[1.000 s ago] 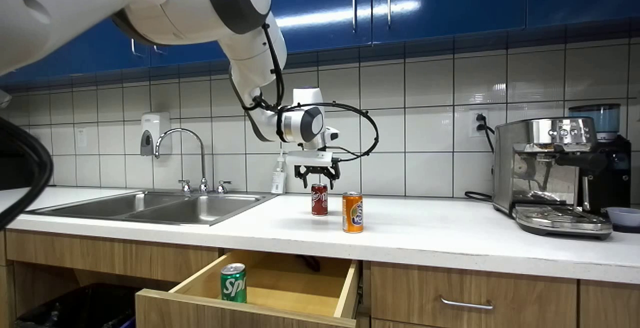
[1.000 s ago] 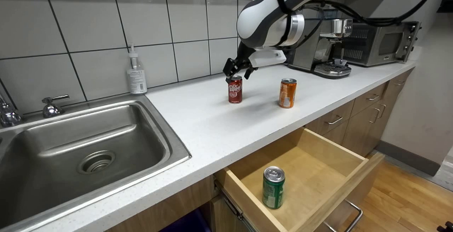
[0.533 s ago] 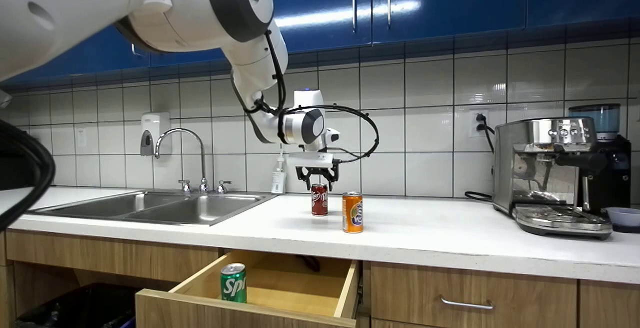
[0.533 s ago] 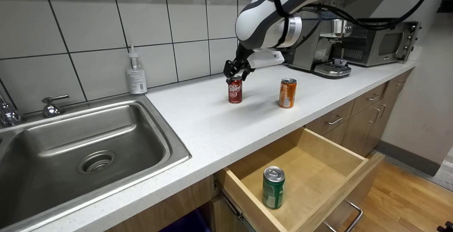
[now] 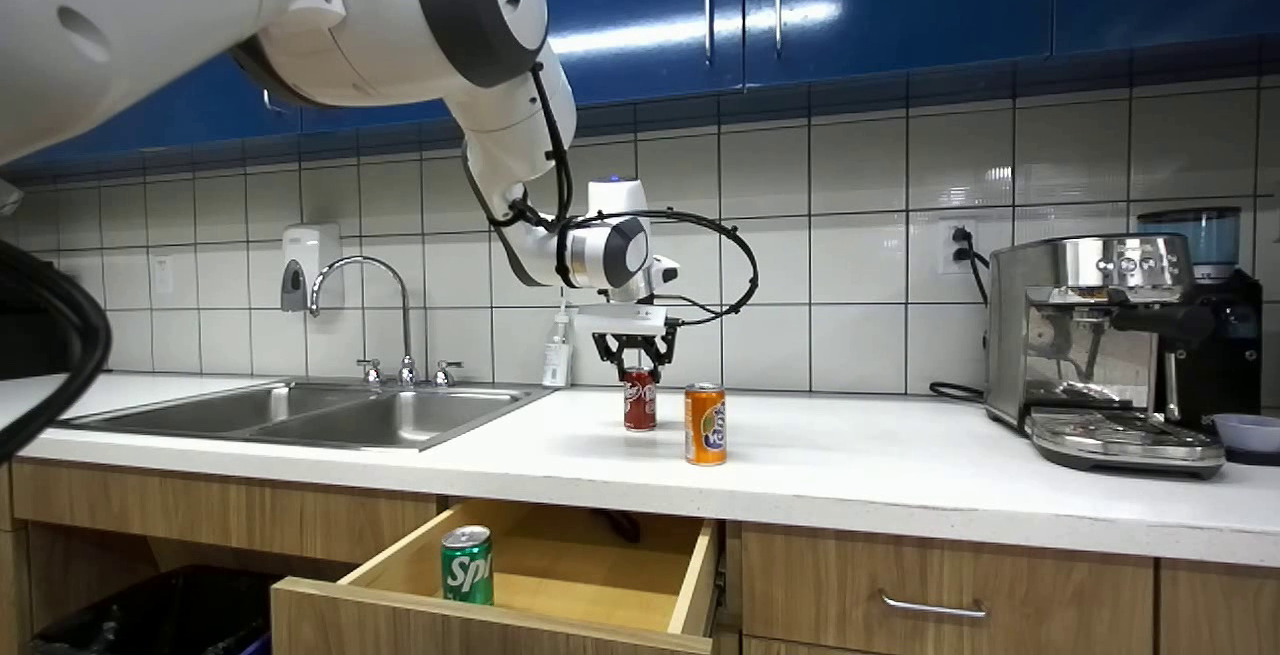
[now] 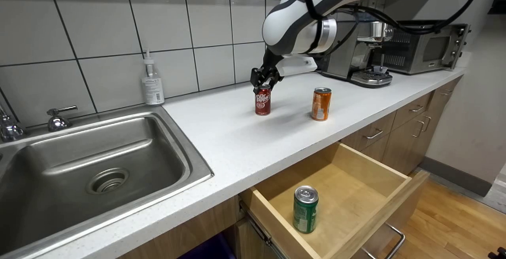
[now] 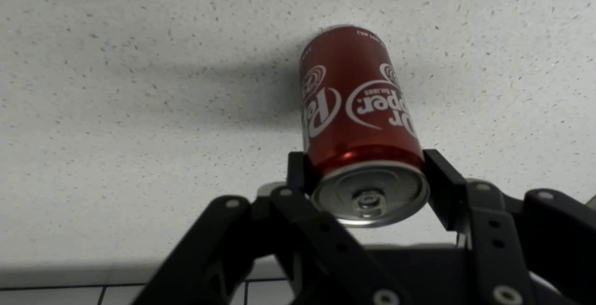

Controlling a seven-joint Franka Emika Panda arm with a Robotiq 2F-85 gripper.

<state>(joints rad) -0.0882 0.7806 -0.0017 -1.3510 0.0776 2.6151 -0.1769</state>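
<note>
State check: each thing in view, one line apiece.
Gripper, shut on the Dr Pepper can
Dr Pepper can, upright on the counter
Orange can, standing upright
Drawer, pulled open
Sprite can, upright inside the drawer
Faucet, no water running
Blue cabinets, visible doors shut
Microwave, door shut

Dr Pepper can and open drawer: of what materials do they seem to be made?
Dr Pepper can: metal, probably aluminium, glossy red print; its bare silvery lid and pull tab suggest it.
Open drawer: apparently wood, perhaps plywood, smooth satin finish, judging by pale tan colour and soft sheen.
</note>
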